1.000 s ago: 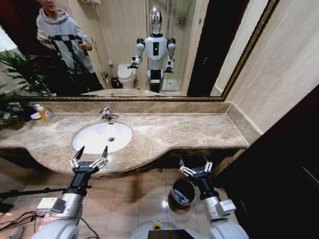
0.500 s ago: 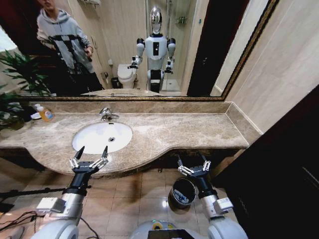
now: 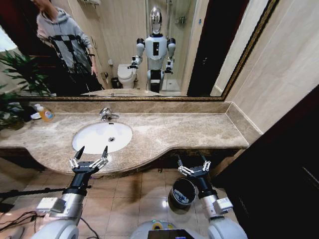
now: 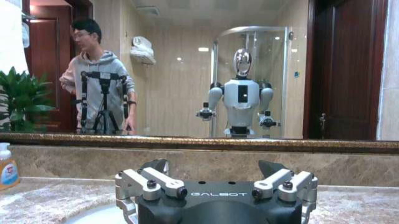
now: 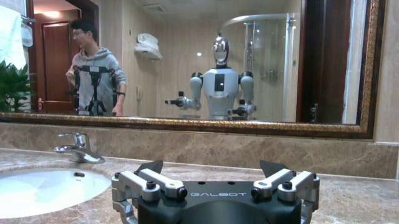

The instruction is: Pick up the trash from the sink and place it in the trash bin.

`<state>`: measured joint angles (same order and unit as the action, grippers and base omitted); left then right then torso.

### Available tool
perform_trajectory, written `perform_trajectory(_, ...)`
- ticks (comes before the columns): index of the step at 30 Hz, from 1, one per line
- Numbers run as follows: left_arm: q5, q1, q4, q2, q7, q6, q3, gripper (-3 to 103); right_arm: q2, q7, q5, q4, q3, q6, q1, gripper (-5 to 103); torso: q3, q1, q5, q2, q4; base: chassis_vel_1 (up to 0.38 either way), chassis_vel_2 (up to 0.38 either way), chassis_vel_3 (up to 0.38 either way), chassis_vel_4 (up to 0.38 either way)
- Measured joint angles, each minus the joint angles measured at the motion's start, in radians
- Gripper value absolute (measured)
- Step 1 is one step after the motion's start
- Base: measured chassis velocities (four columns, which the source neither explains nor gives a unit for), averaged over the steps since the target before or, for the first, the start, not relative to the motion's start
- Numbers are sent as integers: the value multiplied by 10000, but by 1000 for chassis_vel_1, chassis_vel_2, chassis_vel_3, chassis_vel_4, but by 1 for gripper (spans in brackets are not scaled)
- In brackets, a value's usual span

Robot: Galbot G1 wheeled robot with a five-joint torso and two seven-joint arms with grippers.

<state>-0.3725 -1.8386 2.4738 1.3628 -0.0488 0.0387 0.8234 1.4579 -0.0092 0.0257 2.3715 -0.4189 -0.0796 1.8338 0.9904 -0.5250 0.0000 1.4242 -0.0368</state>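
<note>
The sink [image 3: 89, 142] is a white oval basin set in the brown marble counter, with a chrome faucet [image 3: 106, 114] behind it. Its inside looks bare white, and the trash is out of view there. The trash bin [image 3: 174, 188] stands on the tiled floor below the counter's front edge. Pale and blue shapes lie inside it, too small to identify. My left gripper [image 3: 93, 149] hovers open at the counter's front edge, just before the basin. My right gripper [image 3: 190, 158] is open above the bin. Each wrist view shows its own gripper open with nothing between the fingers: left [image 4: 213, 167], right [image 5: 212, 167].
A pump bottle of orange liquid [image 3: 45, 113] stands at the counter's back left beside a plant [image 3: 20, 74]. A wide mirror [image 3: 199, 45] runs behind the counter. A tiled wall [image 3: 279, 74] closes the right side. A tripod leg [image 3: 30, 191] crosses the floor at the left.
My right gripper has shifted slightly to the left above the bin. The left gripper has stayed where it was.
</note>
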Motion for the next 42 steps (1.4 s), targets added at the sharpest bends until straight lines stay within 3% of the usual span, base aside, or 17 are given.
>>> perform_trajectory(42, 0, 0, 0, 0, 0, 0, 0, 100, 0, 0, -5, -12, -3, -16, 1, 100, 0, 0, 0, 0, 0, 0, 0, 0, 0)
